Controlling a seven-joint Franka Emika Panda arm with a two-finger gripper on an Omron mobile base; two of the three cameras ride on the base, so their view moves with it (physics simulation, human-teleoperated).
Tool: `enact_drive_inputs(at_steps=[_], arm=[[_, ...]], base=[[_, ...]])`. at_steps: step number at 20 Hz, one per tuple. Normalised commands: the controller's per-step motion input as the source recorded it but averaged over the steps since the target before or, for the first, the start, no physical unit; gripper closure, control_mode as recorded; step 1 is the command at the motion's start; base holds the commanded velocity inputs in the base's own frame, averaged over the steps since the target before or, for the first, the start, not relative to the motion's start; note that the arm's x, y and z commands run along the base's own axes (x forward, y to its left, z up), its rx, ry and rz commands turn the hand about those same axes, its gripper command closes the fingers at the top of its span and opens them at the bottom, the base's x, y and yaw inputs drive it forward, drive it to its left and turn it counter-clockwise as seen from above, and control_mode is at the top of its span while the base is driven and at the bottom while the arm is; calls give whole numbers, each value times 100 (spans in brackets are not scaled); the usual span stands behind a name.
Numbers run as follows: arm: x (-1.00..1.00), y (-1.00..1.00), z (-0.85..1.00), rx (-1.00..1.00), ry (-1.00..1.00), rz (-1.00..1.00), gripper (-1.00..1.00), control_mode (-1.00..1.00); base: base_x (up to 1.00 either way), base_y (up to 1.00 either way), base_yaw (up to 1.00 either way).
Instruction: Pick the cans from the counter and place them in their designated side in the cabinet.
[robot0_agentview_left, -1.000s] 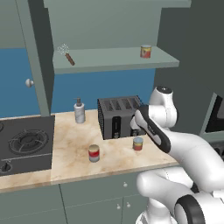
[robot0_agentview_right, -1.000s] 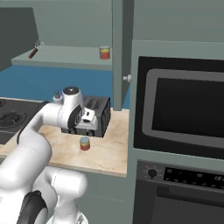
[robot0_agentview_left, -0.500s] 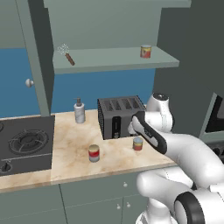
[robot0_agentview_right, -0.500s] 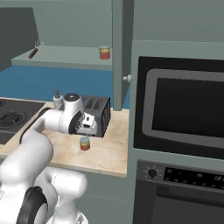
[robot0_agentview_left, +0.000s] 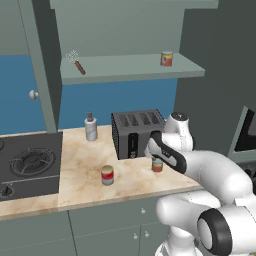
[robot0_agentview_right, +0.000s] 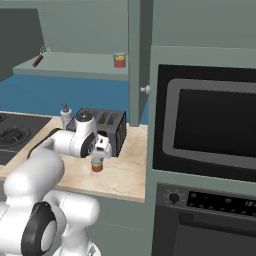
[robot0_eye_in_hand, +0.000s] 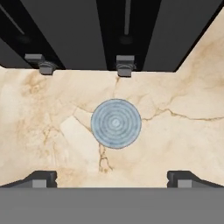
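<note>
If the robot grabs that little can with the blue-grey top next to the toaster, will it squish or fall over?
Probably no squishing: the can looks like a stiff tin. It seems short and stands upright on the flat counter, so tipping looks unlikely, though on its side its round shape would roll. The open gripper hangs right above it; the smooth wall might slip a bit.
</note>
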Motion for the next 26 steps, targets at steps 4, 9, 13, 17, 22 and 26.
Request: enact_drive_inputs(at_steps=[4,9,13,17,22,26], arm=[[11,0,-25,0,3,0,-100,-100],[15,0,-21,0,2,0,-100,-100],[18,0,-14,0,0,0,-100,-100],[15,0,-17,0,0,0,-100,-100],[10,1,-25,0,2,0,-100,-100],[5,3,-29,0,2,0,-100,-100]], base=[[0,0,0],[0,0,0],[0,0,0],[0,0,0],[0,0,0],[0,0,0]])
